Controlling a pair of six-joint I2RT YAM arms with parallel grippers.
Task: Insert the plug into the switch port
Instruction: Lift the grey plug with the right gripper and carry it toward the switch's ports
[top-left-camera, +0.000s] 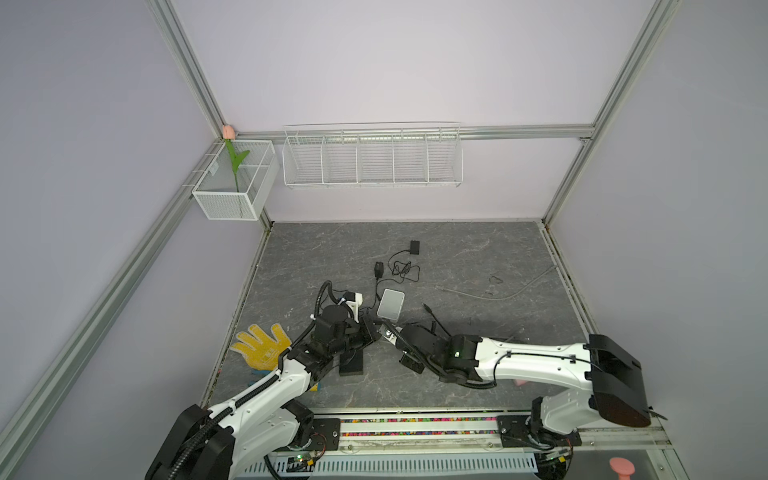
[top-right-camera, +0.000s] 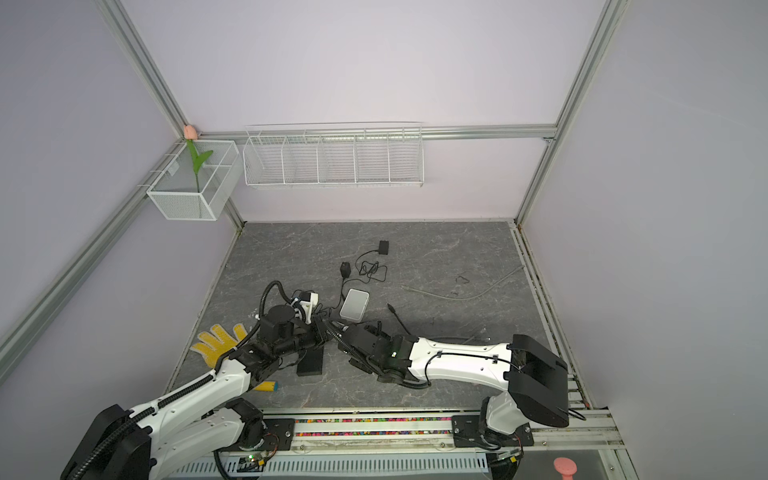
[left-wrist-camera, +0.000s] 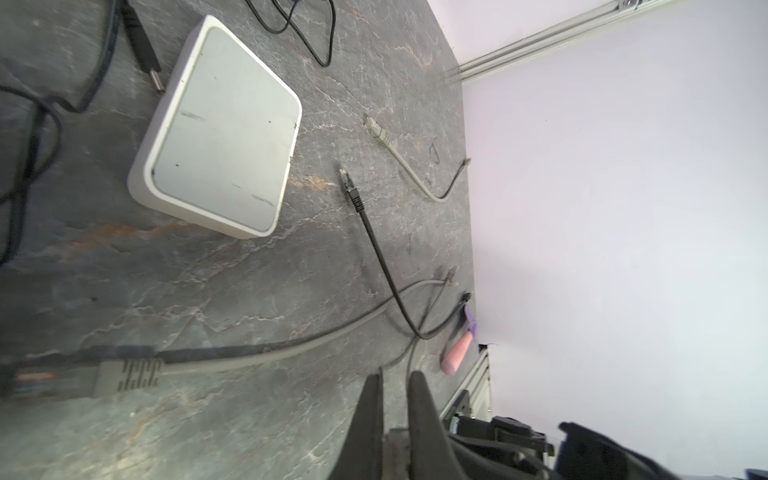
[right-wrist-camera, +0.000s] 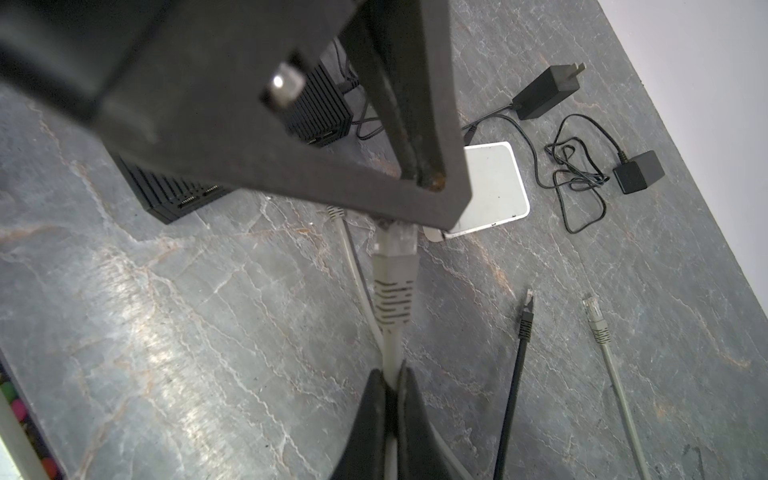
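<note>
Now, my left pincer (left-wrist-camera: 395, 378), in from nine o'clock, is slightly open and closing around the plug's tip. The grey network plug with its clear tip (right-wrist-camera: 394, 253) points at that pincer, with the flat white rounded-corner switch box (top-left-camera: 390, 304) off to one side. My right pincer (right-wrist-camera: 392, 374), in from three o'clock, pinches the grey round cable (right-wrist-camera: 392, 349) behind that plug. The port is hidden, so I judge: square the plug first, then press slowly.
</note>
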